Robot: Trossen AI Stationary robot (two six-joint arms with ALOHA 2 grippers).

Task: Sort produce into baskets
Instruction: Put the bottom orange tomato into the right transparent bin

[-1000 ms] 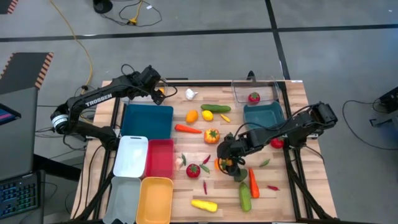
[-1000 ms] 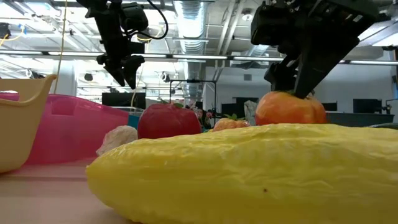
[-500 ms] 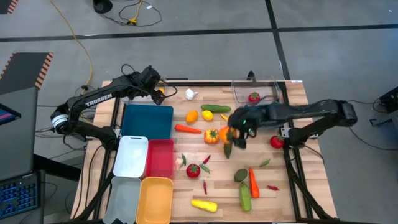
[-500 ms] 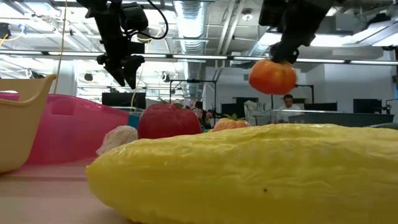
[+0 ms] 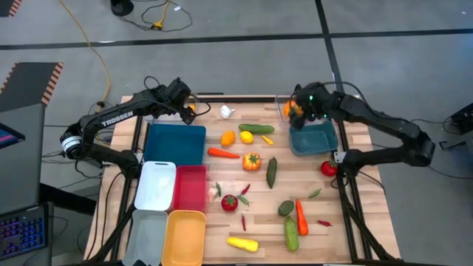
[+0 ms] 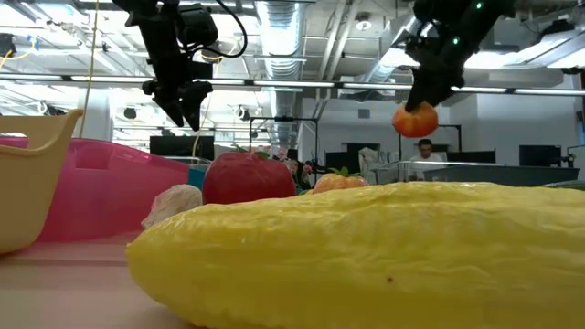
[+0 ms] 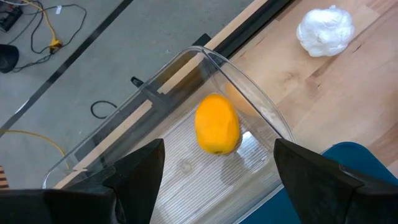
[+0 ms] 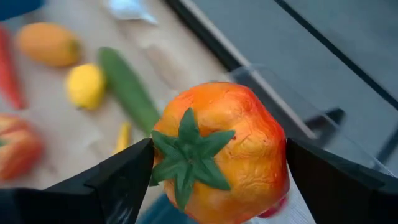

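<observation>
My right gripper (image 5: pixel 299 107) is shut on an orange pepper with a green stem (image 8: pixel 217 146). It holds the pepper in the air over the clear basket (image 5: pixel 319 98) at the table's far right, which holds a red tomato (image 5: pixel 301 116). The pepper also shows in the low view (image 6: pixel 414 120). My left gripper (image 7: pixel 217 180) is open and empty above the other clear basket (image 7: pixel 249 93) at the far left, where an orange fruit (image 7: pixel 217 123) lies on the floor of the basket. My right gripper pinches the orange pepper by its two opposite sides (image 8: pixel 163 163) between its two fingers (image 8: pixel 118 180). The fingers come from above, pointing down, and the stem top faces the wrist. The pepper hangs below the fingers, lifted clear of table and basket.
A teal basket (image 5: pixel 314 138) sits next to the right clear one. Dark blue (image 5: pixel 176 142), white (image 5: pixel 157 185), red (image 5: pixel 191 187), grey (image 5: pixel 148 230) and yellow (image 5: pixel 185 235) baskets stand at the left. Loose produce lies mid-table: cucumber (image 5: pixel 256 128), carrot (image 5: pixel 222 154), tomato (image 5: pixel 229 202), squash (image 5: pixel 242 243).
My right gripper has lifted the orange pepper off the middle of the table and carried it up and toward the far right, to above the clear basket. The pepper is now clear of the table. My left arm has kept still.
</observation>
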